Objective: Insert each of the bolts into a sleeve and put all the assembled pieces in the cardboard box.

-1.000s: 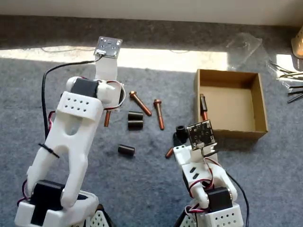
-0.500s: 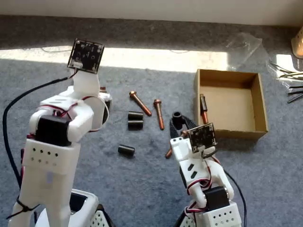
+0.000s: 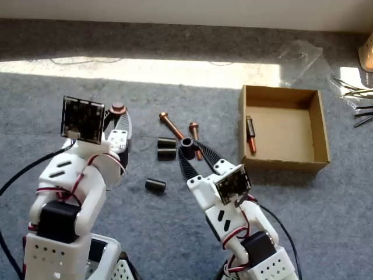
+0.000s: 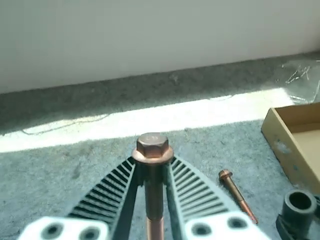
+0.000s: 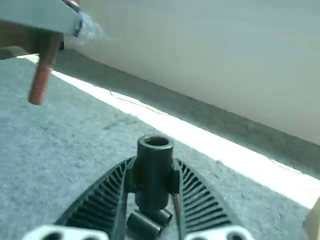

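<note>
Two loose bolts (image 3: 172, 128) lie mid-frame in the high view beside three black sleeves (image 3: 166, 143) on grey carpet (image 3: 58, 96). Left jaws pinch a copper bolt (image 4: 154, 190) upright; right jaws pinch a sleeve (image 5: 155, 172) upright. One bolt (image 3: 250, 135) lies inside the cardboard box (image 3: 285, 165) at right.

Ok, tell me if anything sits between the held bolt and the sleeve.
Nothing visible does. The bolt in the left hand and the sleeve in the right hand are held apart above the carpet.
</note>
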`<state>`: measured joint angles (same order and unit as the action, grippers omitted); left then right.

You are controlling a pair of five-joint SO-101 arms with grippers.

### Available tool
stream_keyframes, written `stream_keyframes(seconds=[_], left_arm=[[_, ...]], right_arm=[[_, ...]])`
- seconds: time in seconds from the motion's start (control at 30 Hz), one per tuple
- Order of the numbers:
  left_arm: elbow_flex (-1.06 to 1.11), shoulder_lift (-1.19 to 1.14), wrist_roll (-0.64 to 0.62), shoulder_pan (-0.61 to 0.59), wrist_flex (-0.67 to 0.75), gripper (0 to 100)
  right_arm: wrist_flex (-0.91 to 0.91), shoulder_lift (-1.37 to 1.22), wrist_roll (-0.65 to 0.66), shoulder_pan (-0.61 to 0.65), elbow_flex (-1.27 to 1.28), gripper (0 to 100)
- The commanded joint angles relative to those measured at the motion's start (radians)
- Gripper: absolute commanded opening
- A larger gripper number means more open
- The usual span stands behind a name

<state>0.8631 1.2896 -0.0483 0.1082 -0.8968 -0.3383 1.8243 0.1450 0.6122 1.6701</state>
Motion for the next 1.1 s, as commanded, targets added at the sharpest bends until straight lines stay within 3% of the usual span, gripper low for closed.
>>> stream_keyframes(seconds=[0.0, 0.33, 0.57, 0.83, 0.93, 1.07], left_arm=[[0.059, 0.13, 0.006, 0.008, 0.127, 1], [0.186, 0.226, -0.002, 0.019, 0.362, 1], [0.262, 0.222, 0.005, 0.231, 0.508, 1], [0.335, 0.22, 0.0, 0.26, 0.767, 1], [0.375, 0.22, -0.002, 0.265, 0.812, 1], [0.415, 0.231, -0.002, 0.372, 0.829, 1]], right_arm=[[0.101, 0.012, -0.005, 0.061, 0.105, 0.5], [0.094, 0.012, -0.011, 0.081, 0.114, 0.5], [0.042, 0.01, -0.011, 0.076, 0.108, 0.5], [0.042, 0.01, -0.012, -0.018, 0.108, 0.5], [0.042, 0.005, -0.02, -0.016, 0.108, 0.5], [0.041, 0.004, -0.127, -0.019, 0.11, 0.5]])
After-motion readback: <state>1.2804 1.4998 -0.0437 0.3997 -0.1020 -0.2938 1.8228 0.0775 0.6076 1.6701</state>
